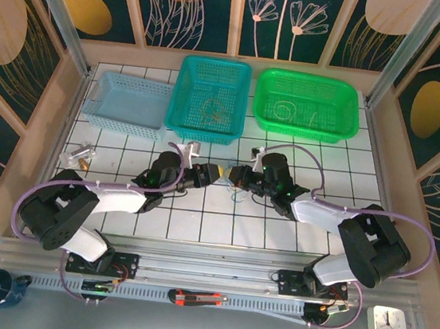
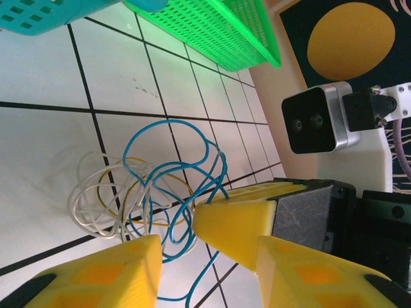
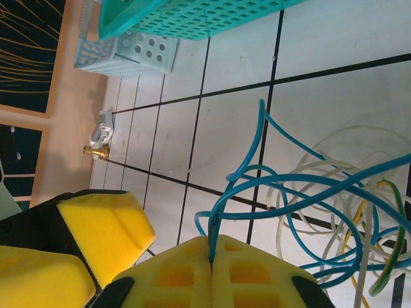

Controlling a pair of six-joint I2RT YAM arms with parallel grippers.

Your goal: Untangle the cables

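Blue, white and yellow cables [image 2: 154, 196] tangled on tiled table [image 2: 51, 77], centre of top view, right gripper [image 3: 210, 247] pinching 1 blue strand, left gripper [image 1: 213, 172] fingers spread

Black-and-white arms [image 1: 119, 198] — yellow fingers [image 2: 244, 224], purple cables [image 1: 359, 207]

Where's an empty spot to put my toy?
Bare tiles lie in front of the green basket, and near ones between the left arm and right arm. Crowded where left gripper and right gripper meet at the cables.
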